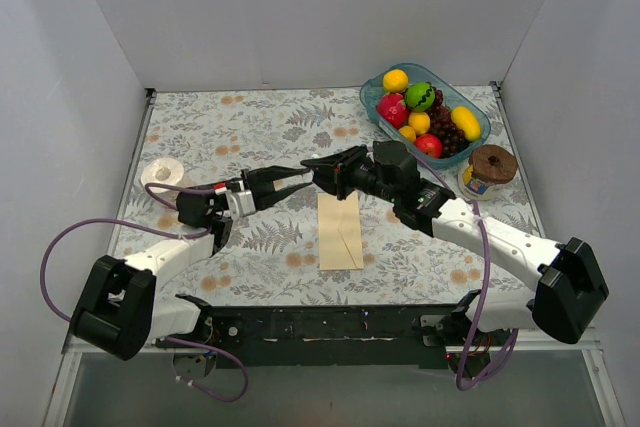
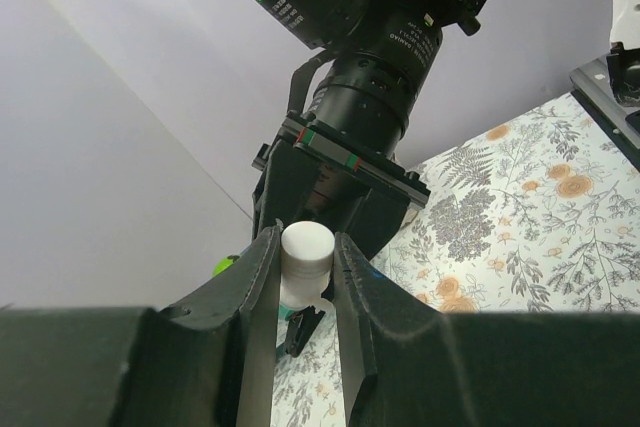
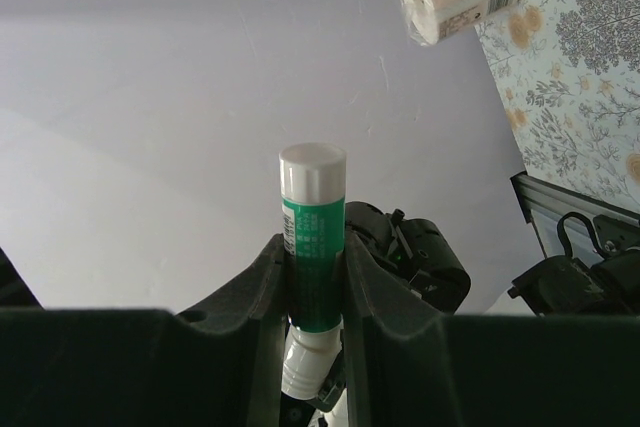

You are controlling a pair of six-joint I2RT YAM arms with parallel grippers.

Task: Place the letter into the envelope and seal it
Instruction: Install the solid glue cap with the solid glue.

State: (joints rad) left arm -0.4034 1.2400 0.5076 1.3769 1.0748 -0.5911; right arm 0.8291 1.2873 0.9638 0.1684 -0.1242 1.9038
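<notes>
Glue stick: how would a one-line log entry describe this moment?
left gripper: shut on glue stick | right gripper: shut on glue stick | envelope: flat on table

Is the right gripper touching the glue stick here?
Touching. The right wrist view shows the green glue stick pinched between the right gripper's two fingers, no gap either side.

envelope (image 1: 340,234) lay flat near centre of table (image 1: 200,137), pale cream, long axis running 12 to 6 o'clock, 12 o'clock end hidden.
</notes>
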